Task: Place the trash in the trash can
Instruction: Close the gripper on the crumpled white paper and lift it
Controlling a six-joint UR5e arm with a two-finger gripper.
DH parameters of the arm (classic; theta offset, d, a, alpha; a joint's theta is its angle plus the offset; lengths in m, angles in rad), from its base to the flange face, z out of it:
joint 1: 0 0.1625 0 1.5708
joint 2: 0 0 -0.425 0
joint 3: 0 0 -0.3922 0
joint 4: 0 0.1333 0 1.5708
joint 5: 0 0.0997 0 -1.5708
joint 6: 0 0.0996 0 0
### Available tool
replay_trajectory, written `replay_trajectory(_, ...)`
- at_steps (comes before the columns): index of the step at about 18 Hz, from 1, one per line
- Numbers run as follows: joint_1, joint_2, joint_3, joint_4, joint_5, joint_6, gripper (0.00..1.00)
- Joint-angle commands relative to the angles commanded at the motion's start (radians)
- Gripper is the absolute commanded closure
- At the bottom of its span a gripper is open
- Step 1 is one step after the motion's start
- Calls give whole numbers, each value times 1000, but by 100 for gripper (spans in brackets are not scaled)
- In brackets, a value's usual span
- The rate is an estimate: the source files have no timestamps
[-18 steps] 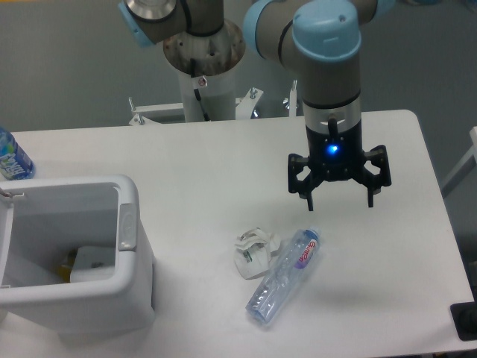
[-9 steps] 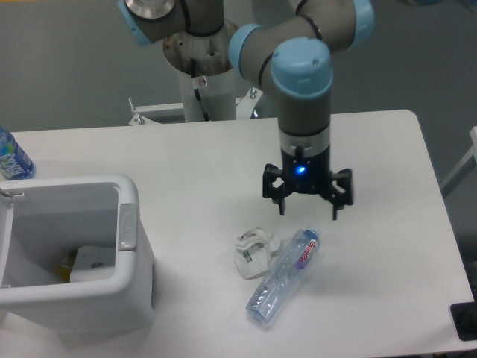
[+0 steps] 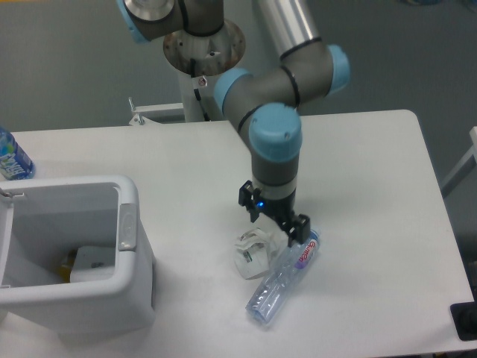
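- Hand (image 3: pixel 274 224) low over the table (image 3: pixel 373 186), right at the trash pile; only one cam view, fixed, looking down from the front.
- Fingers look parted, one dark tip (image 3: pixel 247 200) up-left, the other down-right by the bottle cap. Nothing visibly pinched yet; can't tell for sure if tips touch the table.
- Paper wad (image 3: pixel 252 252), white w/ greenish marks, sits just below-left of the hand, touching or nearly touching the bottle.
- Crushed bottle (image 3: pixel 285 280), clear, red-purple label, pale cap. Lies flat; long axis runs diagonal, cap end up-right near the hand, base end down-left toward the front table edge.
- Key relation: hand is at the cap/neck end of the bottle, w/ the wad just beside on the trash-can side. Finger line looks tilted, roughly square to the bottle axis — judgement: it's lined up on either the neck or the wad, can't tell which.
- Trash can (image 3: pixel 127 224), boxy white, grey side tab, stands at the left front of the table, well apart from the hand; some stuff already inside, unclear what.
- Both trash items are on the table, outside the can, so task barely started; step in hand = reach/pre-grasp.
- Risk (guess): closing here could nudge the wad or roll the bottle, since they're crowded together.
- Blue-label bottle (image 3: pixel 11 156) at far left edge, not part of this.
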Motion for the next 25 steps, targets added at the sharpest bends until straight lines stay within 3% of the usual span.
replay_trajectory(2,-18,-22,0,40,3,-6,0)
replay_trajectory(8,-49,-43,-50,49,55,-11,0)
replay_trajectory(10,-51,-37,-84,81,69,-11,1)
replay_trajectory(16,-51,-25,-91,89,75,-67,86)
replay_trajectory(18,-51,-19,-87,86,77,-75,98)
replay_trajectory(25,-49,44,-95,72,71,-89,100)
